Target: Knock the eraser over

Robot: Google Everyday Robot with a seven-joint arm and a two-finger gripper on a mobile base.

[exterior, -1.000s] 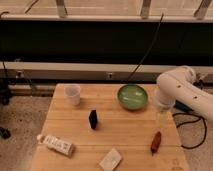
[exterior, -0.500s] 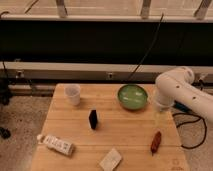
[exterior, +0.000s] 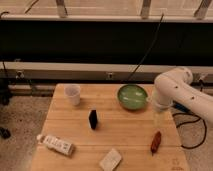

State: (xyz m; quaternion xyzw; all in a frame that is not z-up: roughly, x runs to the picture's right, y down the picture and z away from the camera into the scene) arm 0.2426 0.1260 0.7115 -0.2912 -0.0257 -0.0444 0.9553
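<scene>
At the lower left of the table point(exterior: 125, 131) we see a white box point(exterior: 56, 144) lying flat, and above it, toward the upper left, a cup point(exterior: 73, 94). Just right of these, a little left of the table's middle, the eraser point(exterior: 93, 119) stands upright on its short end with bare wood all round it, so we judge that the knock is not yet done. A pad point(exterior: 110, 160) lies at the bottom edge and a green bowl point(exterior: 132, 96) sits right of centre at the back. Further right the gripper point(exterior: 159, 120) hangs below the white arm point(exterior: 176, 92), pointing down near the right edge, jaws spread wide and holding nothing. A brown thing point(exterior: 156, 142) lies just below it. The whole reach across to the eraser is left, then the push.
</scene>
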